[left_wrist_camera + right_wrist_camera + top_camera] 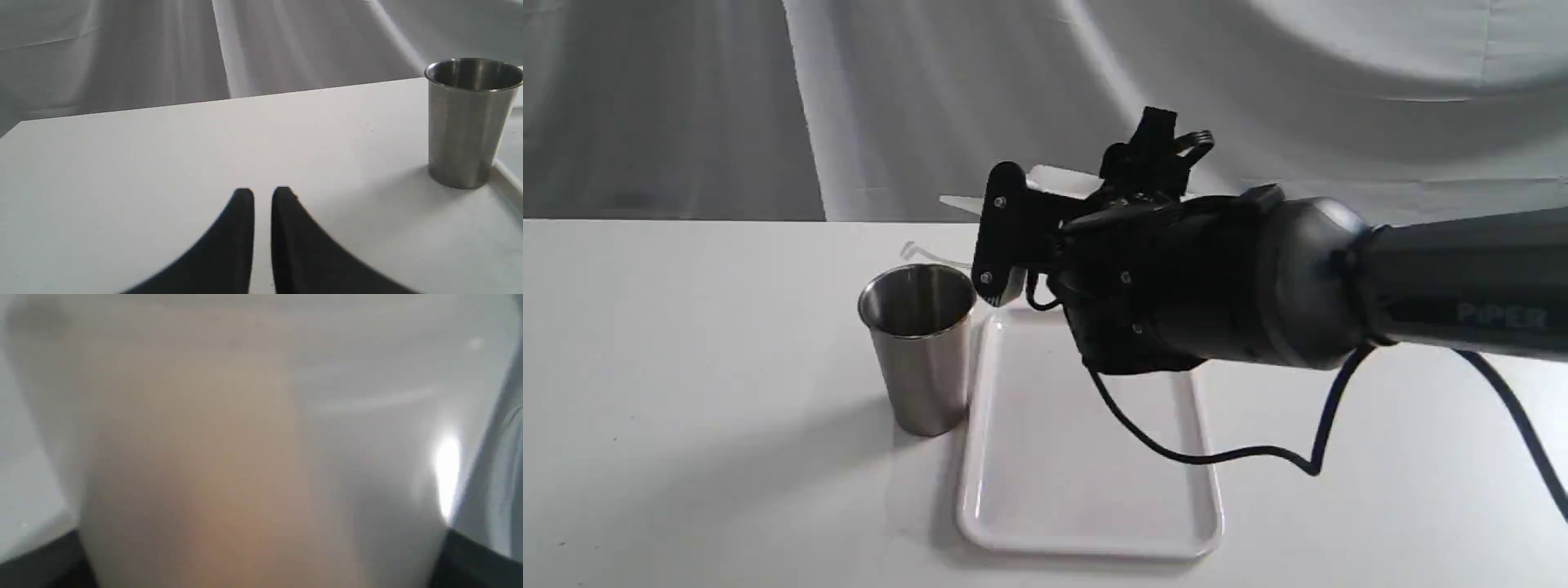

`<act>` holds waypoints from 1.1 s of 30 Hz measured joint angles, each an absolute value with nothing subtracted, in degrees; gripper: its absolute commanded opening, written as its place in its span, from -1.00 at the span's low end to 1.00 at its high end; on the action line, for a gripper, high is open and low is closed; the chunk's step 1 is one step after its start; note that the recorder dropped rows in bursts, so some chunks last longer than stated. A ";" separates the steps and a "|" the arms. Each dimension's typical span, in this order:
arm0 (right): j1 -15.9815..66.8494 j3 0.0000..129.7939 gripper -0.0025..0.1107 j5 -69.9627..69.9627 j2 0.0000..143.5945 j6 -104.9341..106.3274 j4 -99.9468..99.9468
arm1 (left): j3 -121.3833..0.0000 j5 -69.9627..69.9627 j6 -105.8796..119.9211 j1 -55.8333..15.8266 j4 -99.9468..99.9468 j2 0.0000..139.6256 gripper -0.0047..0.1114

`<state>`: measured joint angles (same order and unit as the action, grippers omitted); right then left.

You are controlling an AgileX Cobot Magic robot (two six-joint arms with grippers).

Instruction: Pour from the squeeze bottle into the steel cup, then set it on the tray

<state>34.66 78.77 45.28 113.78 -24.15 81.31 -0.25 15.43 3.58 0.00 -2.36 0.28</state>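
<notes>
On the left, the left gripper [262, 196] is sitting well above the white table [686, 367]. Its 2 fingers [241, 237] are nearly together with only a slit between them, holding nothing. It is keeping well apart from the cup [919, 351], which is standing upright on the table, mouth open upward, just beside the tray's left rim.

Above the cup and slightly to its right, the right gripper [1021, 233] is clamping the bottle [1058, 178] across its body. In the right wrist view the bottle is filling the frame as a blur with an amber tint.

The bottle is lying nearly level, long axis running left to right, with the nozzle [956, 204] pointing left toward the space above the cup. No stream is showing. I cannot tell whether the tip is sitting over the mouth or behind it.

The right arm [1462, 286] is reaching in from the right, its cable [1217, 453] trailing over the flat tray [1086, 490]. Pouring looks to be hanging on bringing the nozzle over the rim and tipping further.
</notes>
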 measured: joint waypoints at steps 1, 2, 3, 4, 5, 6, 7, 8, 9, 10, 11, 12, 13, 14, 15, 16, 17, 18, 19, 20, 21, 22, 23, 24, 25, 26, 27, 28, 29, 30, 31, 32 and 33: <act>34.66 78.89 -0.96 45.41 113.94 -23.08 81.41 | -0.26 15.44 3.58 0.00 -2.36 0.28 -0.78; 34.66 79.02 -0.96 45.70 114.29 -22.39 81.54 | -0.26 15.44 3.58 0.00 -2.36 0.28 -0.78; 34.66 79.02 -0.96 45.94 114.41 -22.03 81.65 | -0.26 15.44 3.58 0.00 -2.36 0.28 -0.78; 34.66 79.02 -0.96 46.08 114.70 -21.75 81.65 | -0.26 15.44 3.58 0.00 -2.36 0.28 -0.78; 34.66 79.02 -0.96 46.19 114.88 -21.50 81.65 | -0.26 15.44 3.58 0.00 -2.36 0.28 -0.78; 34.66 79.02 -0.96 46.19 114.98 -21.32 81.79 | -0.26 15.44 3.58 0.00 -2.36 0.28 -0.78; 34.66 79.02 -0.96 46.31 115.13 -21.14 82.05 | -0.26 15.44 3.58 0.00 -2.36 0.28 -0.78; 34.66 79.02 -0.96 46.31 115.17 -20.86 82.63 | -0.26 15.44 3.58 0.00 -2.36 0.28 -0.78; 34.66 79.02 -0.96 46.31 115.17 -20.53 82.94 | -0.26 15.44 3.58 0.00 -2.36 0.28 -0.78; 34.66 79.02 -0.96 46.31 115.17 -20.07 83.47 | -0.26 15.44 3.58 0.00 -2.36 0.28 -0.78; 34.66 79.02 -0.96 46.31 115.17 -19.56 83.89 | -0.26 15.44 3.58 0.00 -2.36 0.28 -0.78; 34.66 79.02 -0.96 46.31 115.17 -19.16 84.19 | -0.26 15.44 3.58 0.00 -2.36 0.28 -0.78; 34.66 79.02 -0.96 46.31 115.17 -19.03 84.33 | -0.26 15.44 3.58 0.00 -2.36 0.28 -0.78; 34.66 79.02 -0.96 46.31 115.17 -19.03 84.58 | -0.26 15.44 3.58 0.00 -2.36 0.28 -0.78; 34.66 79.02 -0.96 46.31 115.17 -18.75 84.90 | -0.26 15.44 3.58 0.00 -2.36 0.28 -0.78; 34.66 79.02 -0.96 46.31 115.17 -18.76 85.54 | -0.26 15.44 3.58 0.00 -2.36 0.28 -0.78; 34.66 79.02 -0.96 46.31 115.17 -18.59 85.96 | -0.26 15.44 3.58 0.00 -2.36 0.28 -0.78; 34.66 79.02 -0.96 46.31 115.17 -18.59 86.30 | -0.26 15.44 3.58 0.00 -2.36 0.28 -0.78; 34.66 79.02 -0.96 46.31 115.17 -18.59 86.84 | -0.26 15.44 3.58 0.00 -2.36 0.28 -0.78; 34.66 79.02 -0.96 46.31 115.17 -18.59 87.33 | -0.26 15.44 3.58 0.00 -2.36 0.28 -0.78; 34.66 79.02 -0.96 46.31 115.17 -18.46 87.79 | -0.26 15.44 3.58 0.00 -2.36 0.28 -0.78; 34.66 79.02 -0.96 46.31 115.17 -18.37 88.37 | -0.26 15.44 3.58 0.00 -2.36 0.28 -0.78; 34.66 79.02 -0.96 46.31 115.17 -18.11 88.85 | -0.26 15.44 3.58 0.00 -2.36 0.28 -0.78; 34.66 79.02 -0.96 46.31 115.17 -18.12 89.44 | -0.26 15.44 3.58 0.00 -2.36 0.28 -0.78; 34.66 79.02 -0.96 46.31 115.17 -18.12 90.02 | -0.26 15.44 3.58 0.00 -2.36 0.28 -0.78; 34.66 79.02 -0.96 46.31 115.17 -18.00 90.32 | -0.26 15.44 3.58 0.00 -2.36 0.28 -0.78; 34.66 79.02 -0.96 46.31 115.17 -17.86 90.61 | -0.26 15.44 3.58 0.00 -2.36 0.28 -0.78; 34.66 79.02 -0.96 46.31 115.17 -17.55 90.90 | -0.26 15.44 3.58 0.00 -2.36 0.28 -0.78; 34.66 79.02 -0.96 46.31 115.17 -17.27 91.15 | -0.26 15.44 3.58 0.00 -2.36 0.28 -0.78; 34.66 79.02 -0.96 46.44 115.17 -17.08 91.34 | -0.26 15.44 3.58 0.00 -2.36 0.28 -0.78; 34.66 79.02 -0.96 46.58 115.17 -17.08 91.59 | -0.26 15.44 3.58 0.00 -2.36 0.28 -0.78; 34.66 79.02 -0.96 46.69 115.17 -16.97 91.74 | -0.26 15.44 3.58 0.00 -2.36 0.28 -0.78; 34.66 79.02 -0.96 46.90 115.17 -16.87 91.98 | -0.26 15.44 3.58 0.00 -2.36 0.28 -0.78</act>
<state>34.66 79.02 46.90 115.17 -16.87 91.98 -0.25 15.43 3.58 0.00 -2.36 0.28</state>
